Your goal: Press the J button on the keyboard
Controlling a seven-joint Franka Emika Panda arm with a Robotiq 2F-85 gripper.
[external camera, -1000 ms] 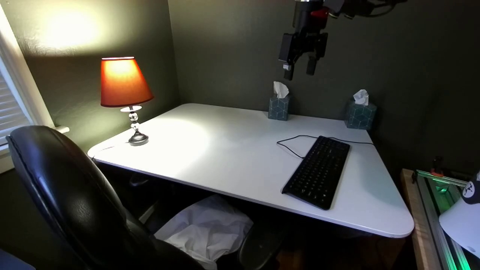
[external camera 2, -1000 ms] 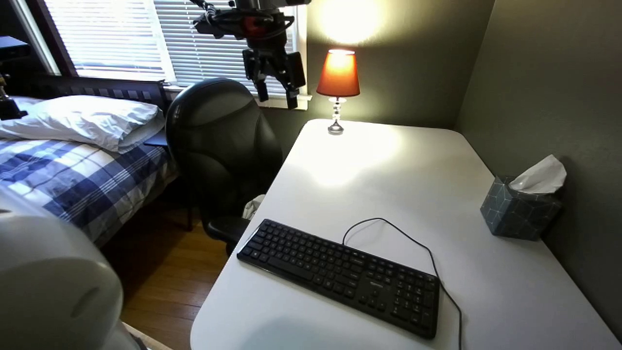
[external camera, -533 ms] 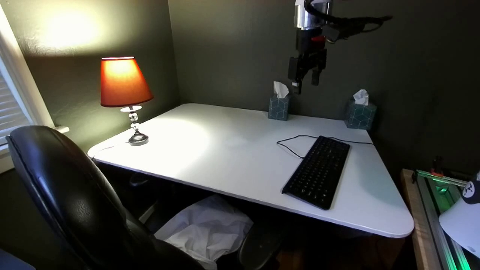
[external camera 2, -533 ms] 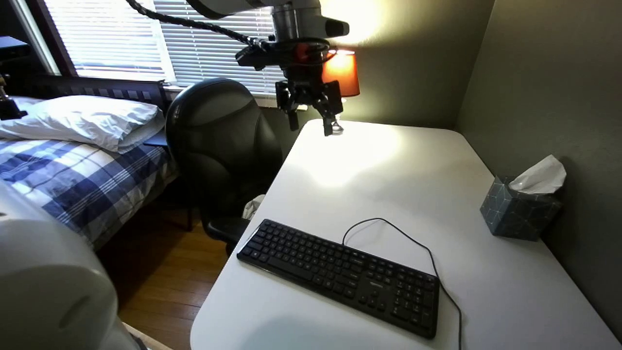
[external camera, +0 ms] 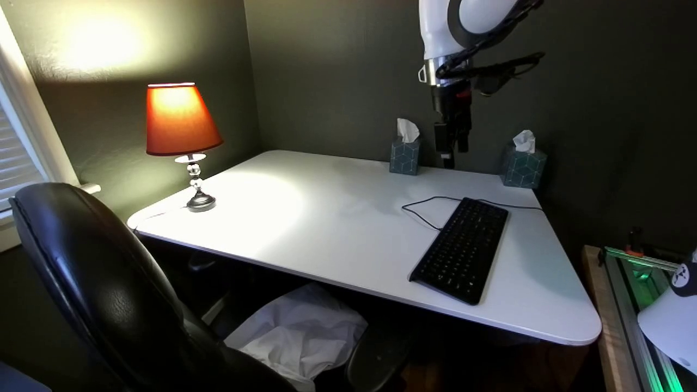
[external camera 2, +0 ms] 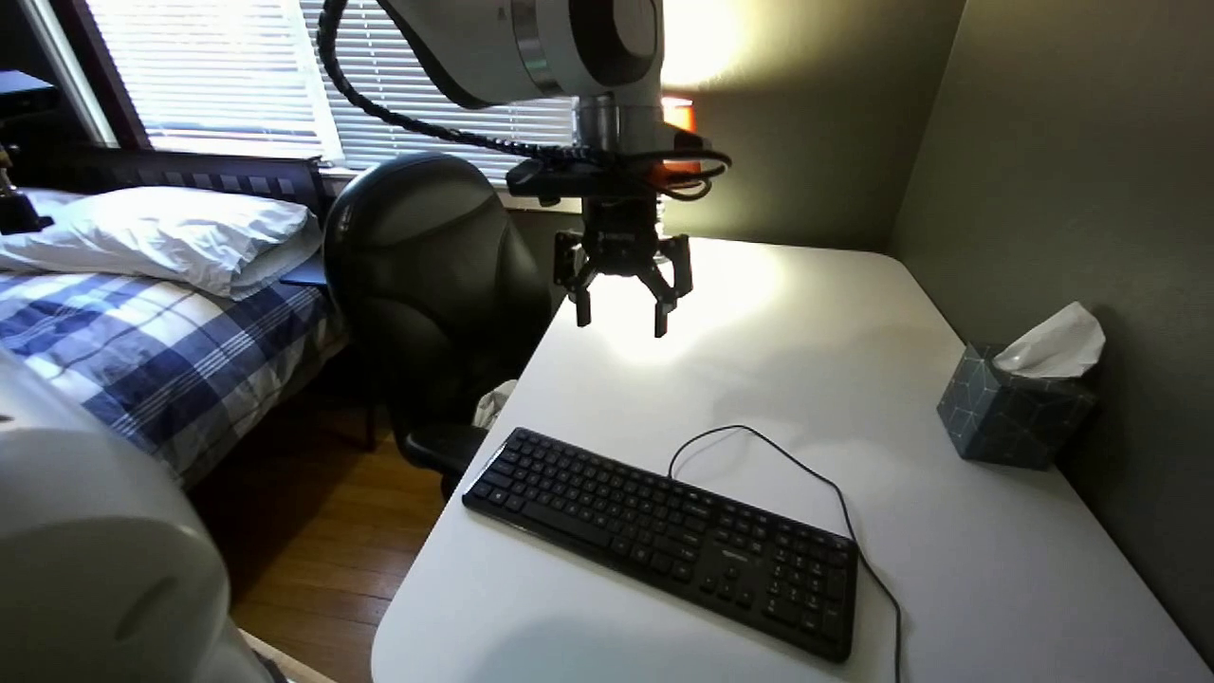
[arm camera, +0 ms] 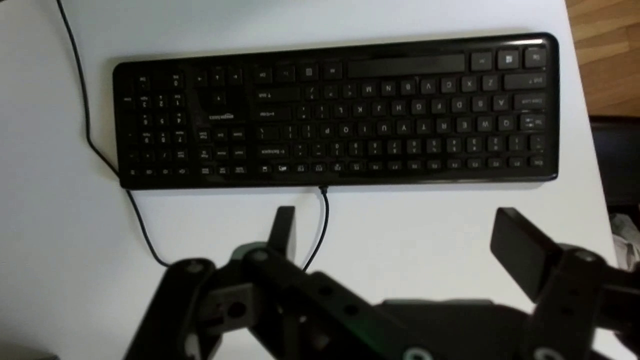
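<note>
Claw is lower than a moment ago, wide, holding nothing | keyboard lies on the counter, apart from claw | approach to J key seems ongoing, press not yet done

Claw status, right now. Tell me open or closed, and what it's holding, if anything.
Claw: open, holding nothing, raised clear of the keyboard.
</note>
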